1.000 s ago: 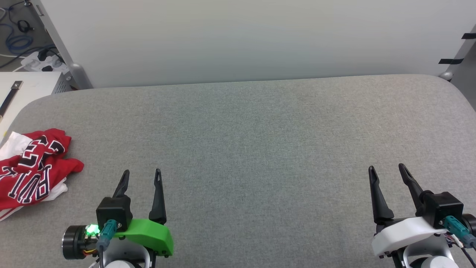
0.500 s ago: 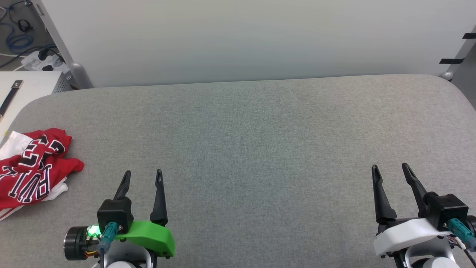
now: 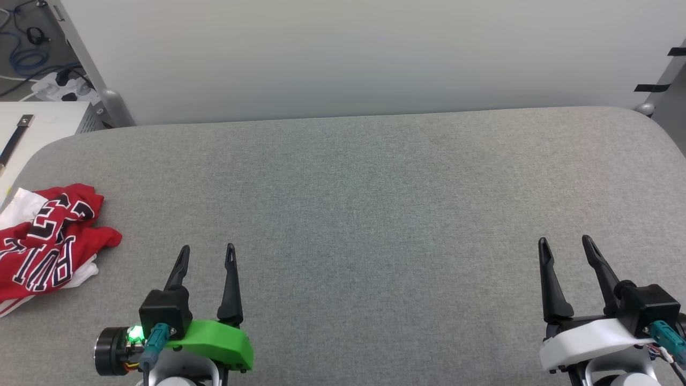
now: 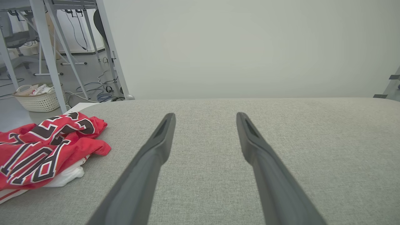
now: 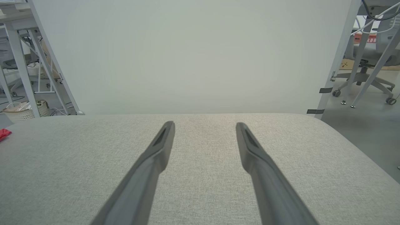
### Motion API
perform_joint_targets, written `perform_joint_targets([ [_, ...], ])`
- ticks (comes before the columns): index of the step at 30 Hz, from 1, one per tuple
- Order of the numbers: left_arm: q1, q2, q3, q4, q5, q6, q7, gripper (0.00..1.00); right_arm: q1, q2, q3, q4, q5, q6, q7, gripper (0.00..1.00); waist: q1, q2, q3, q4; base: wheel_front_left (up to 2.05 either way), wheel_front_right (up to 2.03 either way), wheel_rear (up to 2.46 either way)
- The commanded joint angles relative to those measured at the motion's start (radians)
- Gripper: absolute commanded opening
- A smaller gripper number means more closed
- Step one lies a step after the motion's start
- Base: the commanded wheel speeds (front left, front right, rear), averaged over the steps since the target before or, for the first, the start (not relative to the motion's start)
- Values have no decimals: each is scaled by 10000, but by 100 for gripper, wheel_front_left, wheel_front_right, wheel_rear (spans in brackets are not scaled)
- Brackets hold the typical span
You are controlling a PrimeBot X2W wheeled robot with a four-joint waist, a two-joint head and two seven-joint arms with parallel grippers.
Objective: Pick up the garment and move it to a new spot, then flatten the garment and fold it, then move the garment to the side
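- garment (image 3: 48, 241): a crumpled red heap with black white-edged lettering facing up and a white layer underneath. It sits at the far left edge of the table (image 3: 375, 177), toward the table's near side.
- left gripper (image 3: 207, 247): over the table's near-left part, fingers spread wide with nothing between them. It is not touching the heap, which lies further toward the table's left edge.
- right gripper (image 3: 564, 239): over the table's near-right part, fingers also spread wide and empty, well apart from the garment.
- Step in hand, my read: the first pick has not begun. The left arm is the obvious one for it.
- To do it well, swing the left gripper toward the table's left edge and come down over a raised red fold so the fingers straddle the ridge. Close only once cloth sits between them, and don't dig into the table cover.
- Take a thick bunch, not one loose flap. A thin pinch may drag the rest along, or let it slide off the table's left edge.
- The head view crops the heap at the table's left edge, so part of it possibly hangs over. I can't tell where the collar or hem is.
- Carry it to the table's bare middle, where there is room to flatten and the right gripper can join.
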Motion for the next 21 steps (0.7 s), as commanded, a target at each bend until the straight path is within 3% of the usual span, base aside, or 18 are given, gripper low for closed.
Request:
perform_joint_targets([
  [1, -136, -35, -27, 40, -62, 1, -97, 100, 125, 14, -22, -46, 67, -4, -103, 100, 0, -1, 0, 2, 0, 0, 0],
  [21, -79, -44, -32, 333, -253, -250, -515, 100, 295, 18, -36, -98, 225, -5, -515, 100, 0, -1, -54, 66, 0, 0, 0],
])
